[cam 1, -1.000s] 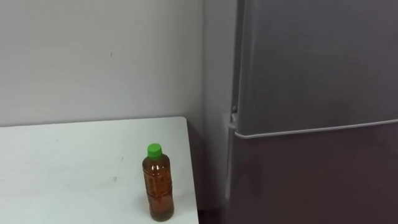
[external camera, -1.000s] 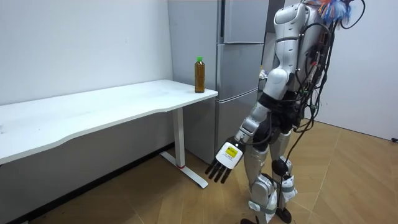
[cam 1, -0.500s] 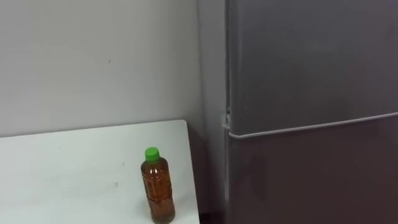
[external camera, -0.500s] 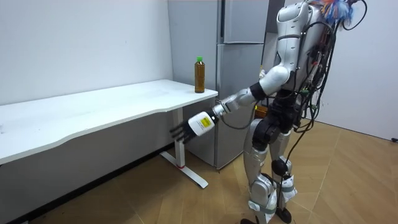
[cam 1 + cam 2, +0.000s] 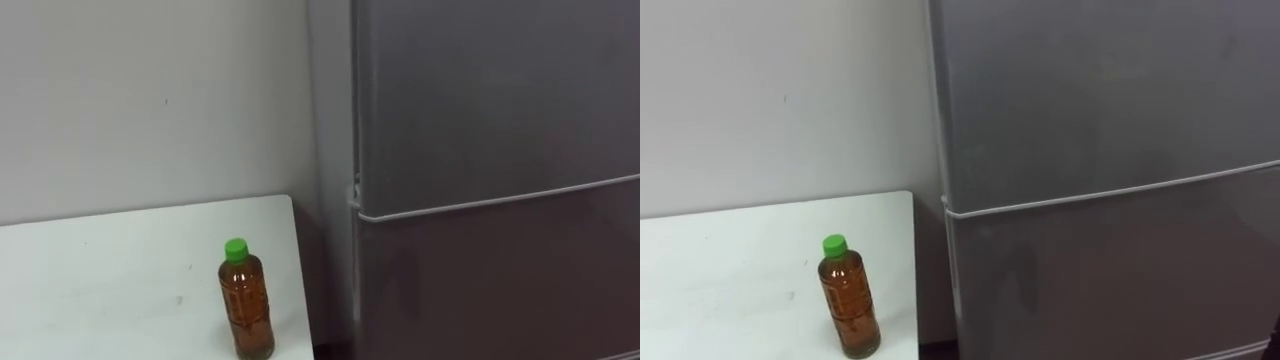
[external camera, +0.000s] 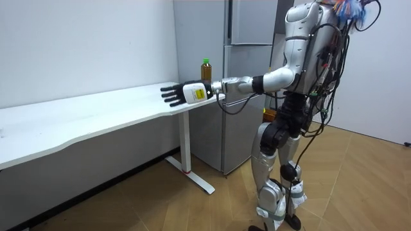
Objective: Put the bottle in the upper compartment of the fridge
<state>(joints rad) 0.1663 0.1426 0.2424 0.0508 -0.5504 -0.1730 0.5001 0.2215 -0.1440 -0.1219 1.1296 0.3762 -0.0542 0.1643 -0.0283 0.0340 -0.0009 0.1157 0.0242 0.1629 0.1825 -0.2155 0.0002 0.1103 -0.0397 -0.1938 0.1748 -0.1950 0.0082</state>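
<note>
The bottle point(image 5: 245, 300) probably weighed a fair bit, being filled almost to the neck. Its plastic wall looked stiff but squeezable and perhaps slick, so a wrap round the middle of the body, below the shoulder, seemed the safest hold. It was a slim, clear bottle of amber-brown drink with a bright green cap point(image 5: 235, 247). It stood upright near the right edge of the white worktop point(image 5: 100, 270), close to the grey fridge point(image 5: 480, 120), whose 3 doors were closed. In the room view the left hand point(image 6: 183, 94) was held out level by the worktop's edge, apart from the bottle, its fingers point(image 6: 168, 94) straight, slightly spread and holding nothing.
</note>
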